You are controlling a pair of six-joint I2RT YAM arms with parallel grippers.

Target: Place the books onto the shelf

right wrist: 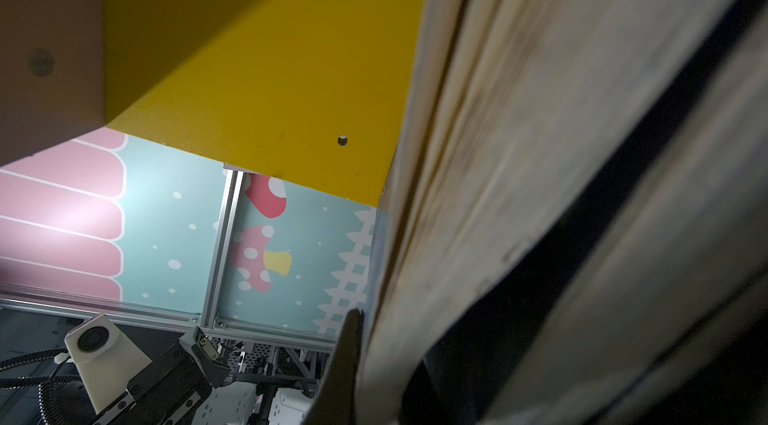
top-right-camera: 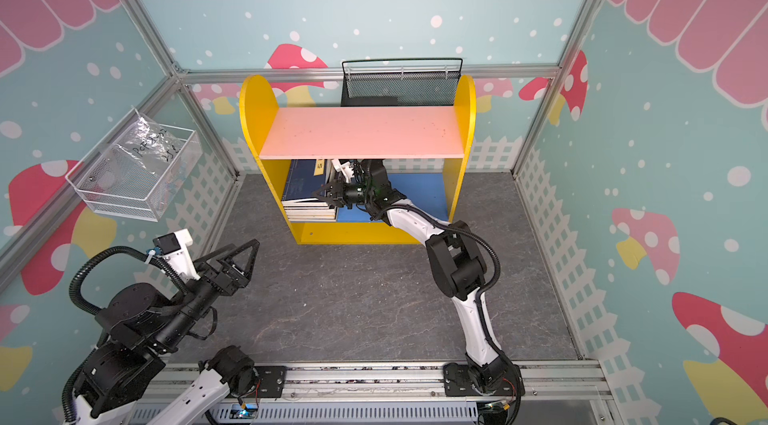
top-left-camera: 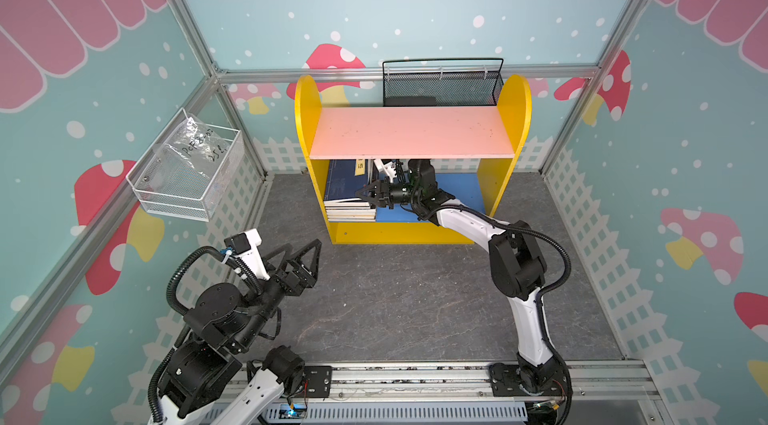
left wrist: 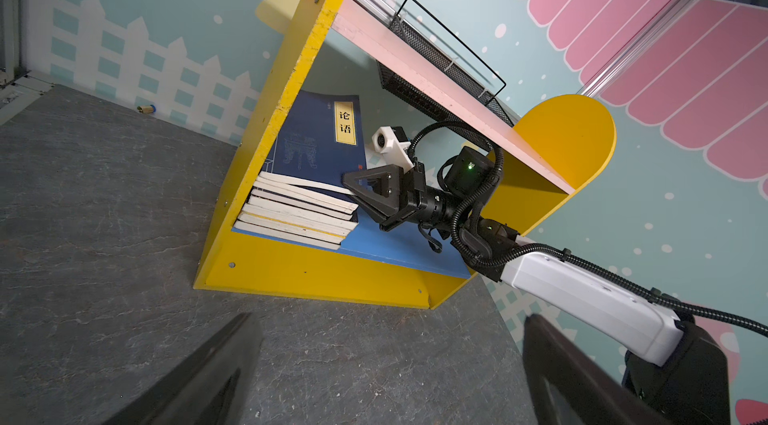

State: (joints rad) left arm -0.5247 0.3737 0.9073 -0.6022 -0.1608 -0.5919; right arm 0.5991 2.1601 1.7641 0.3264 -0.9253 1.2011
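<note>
**Books look shelved, right arm just tidying the pile?**

Starting on the left: the white wire basket [top-left-camera: 178, 198] on the wall has only a crinkly plastic bag in it, so it's not part of this. Below it the left gripper [top-left-camera: 302, 250] hangs over the grey desk [top-left-camera: 395, 298] with its jaws spread wide and nothing between them. It's well apart from everything.

In the middle is the shelf [top-left-camera: 415, 232]. The books [top-left-camera: 347, 205] lie flat in a stack on the blue lower board [top-left-camera: 461, 190], pushed up against the left yellow side panel. A navy book with a yellow title label [left wrist: 311, 140] sits on top, lying flat. The pink upper board [top-left-camera: 411, 132] is bare, and I can't see any loose books on the desk.

Next over, the right gripper [top-left-camera: 360, 193] reaches in under the pink board. Its jaws are closed, with the tips right at the stack's right edge, near the top. I can't tell if it's pinching a cover or just pressing on it. The black mesh basket [top-left-camera: 442, 86] sits behind the shelf.

My read is that this is the tail end of the job, squaring the stack up. The next move needs a straight pull back out from under the pink board, low and slow, so the top book doesn't come along with it.
</note>
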